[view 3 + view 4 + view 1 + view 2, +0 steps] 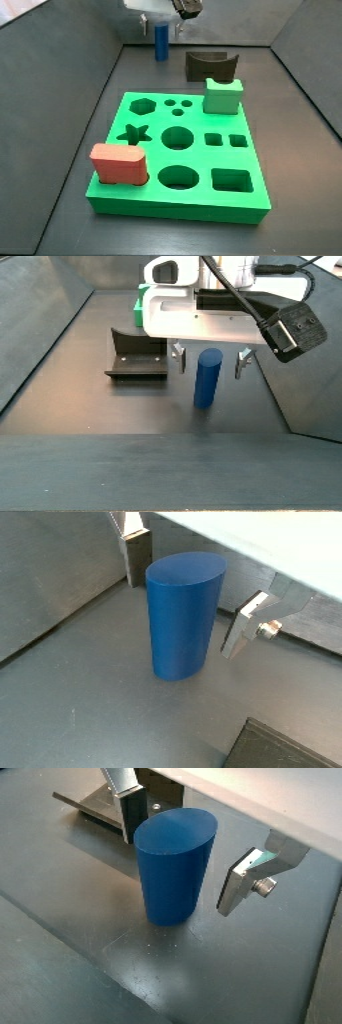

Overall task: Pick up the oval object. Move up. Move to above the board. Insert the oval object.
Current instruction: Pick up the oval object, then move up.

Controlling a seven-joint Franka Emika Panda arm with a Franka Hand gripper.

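Your gripper [207, 353] straddles the oval object [207, 378], a plain blue upright peg on the surface [80, 406], jaws spread, not touching it.

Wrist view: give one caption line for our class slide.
Open gripper straddles the upright blue oval object on the grey floor.

White boxy gripper [207, 358] body, flat silver plate fingers [246, 624] with a screw, black cable [238, 288], black wrist camera [297, 329].
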